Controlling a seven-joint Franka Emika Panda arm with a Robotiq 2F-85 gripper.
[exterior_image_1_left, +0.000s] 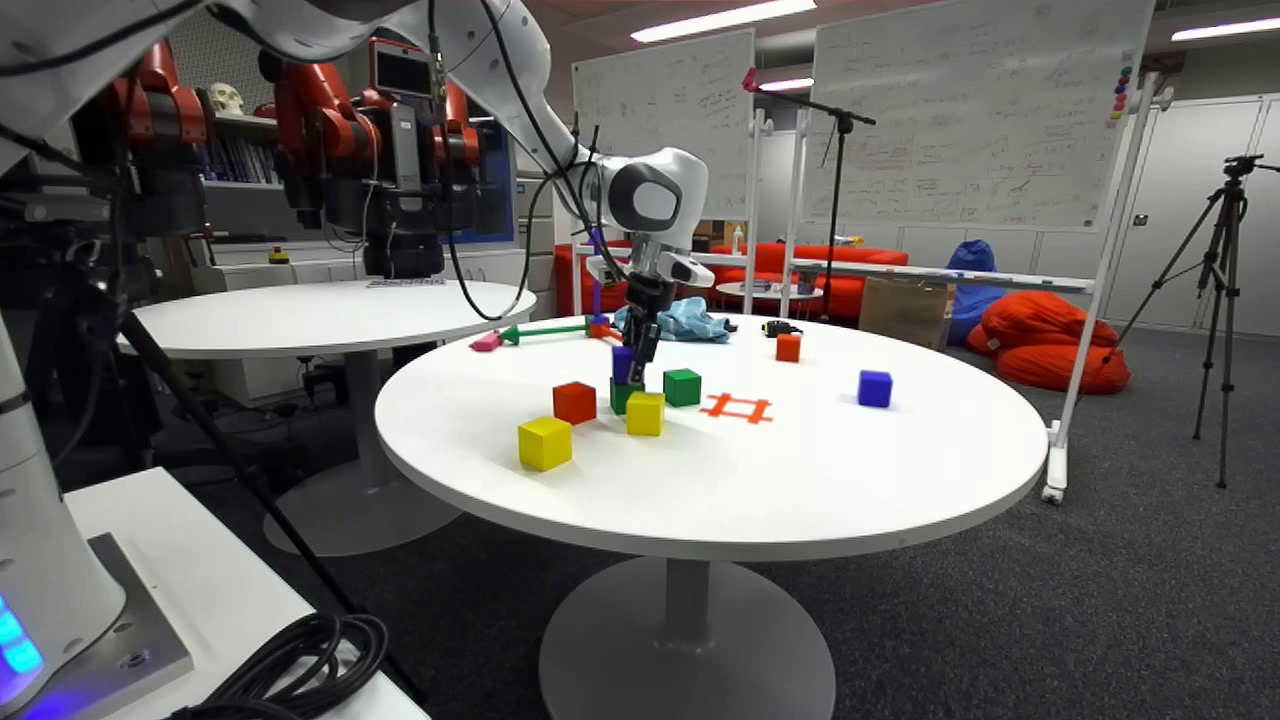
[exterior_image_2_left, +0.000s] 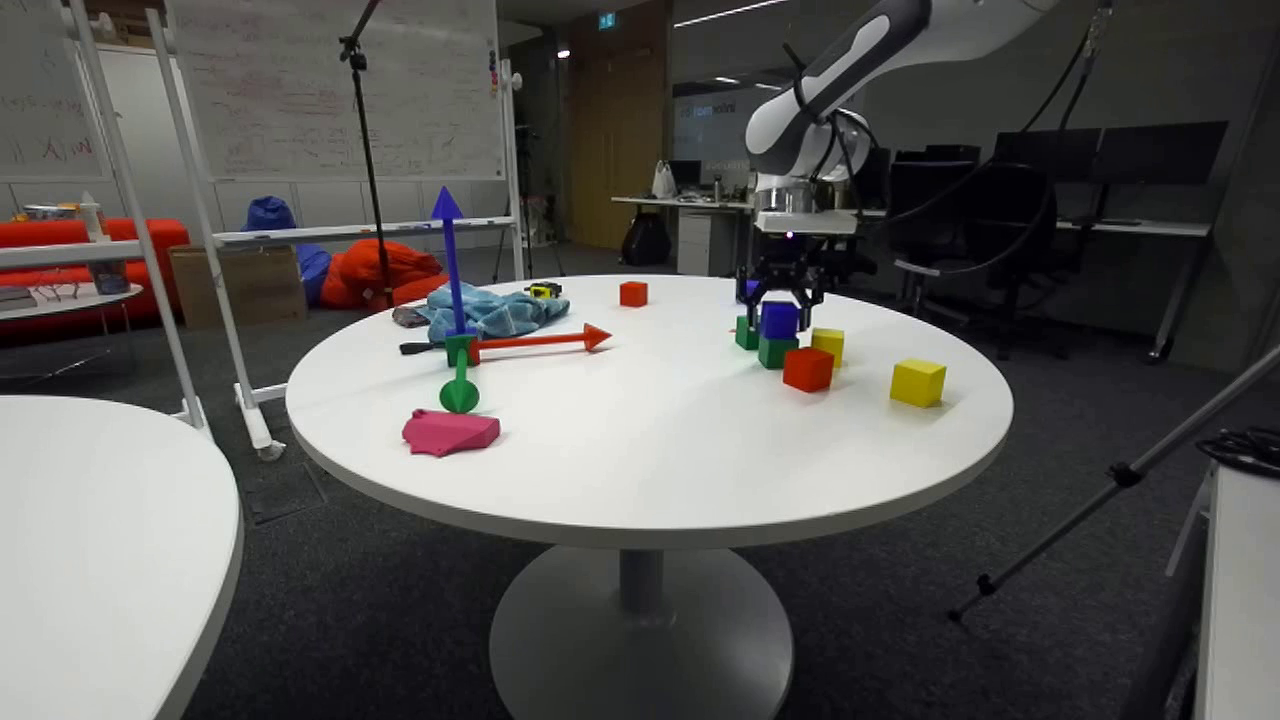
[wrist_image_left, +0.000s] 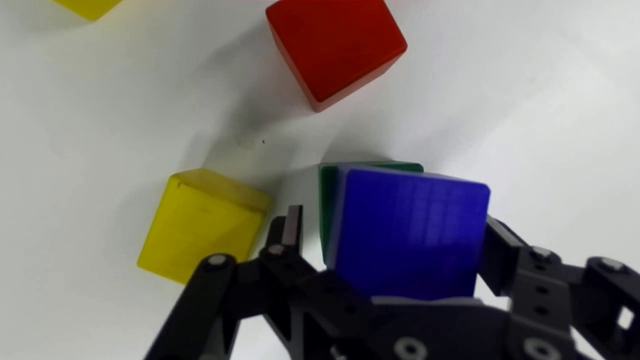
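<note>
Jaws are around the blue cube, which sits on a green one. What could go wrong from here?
1. Drag: in the wrist view the jaws stand open, but one side is against or very near the blue cube. An off-line retreat might pull it off the green cube beneath.
2. Bump: the opposite side stands close to a yellow cube; opening wider might nudge it.
</note>
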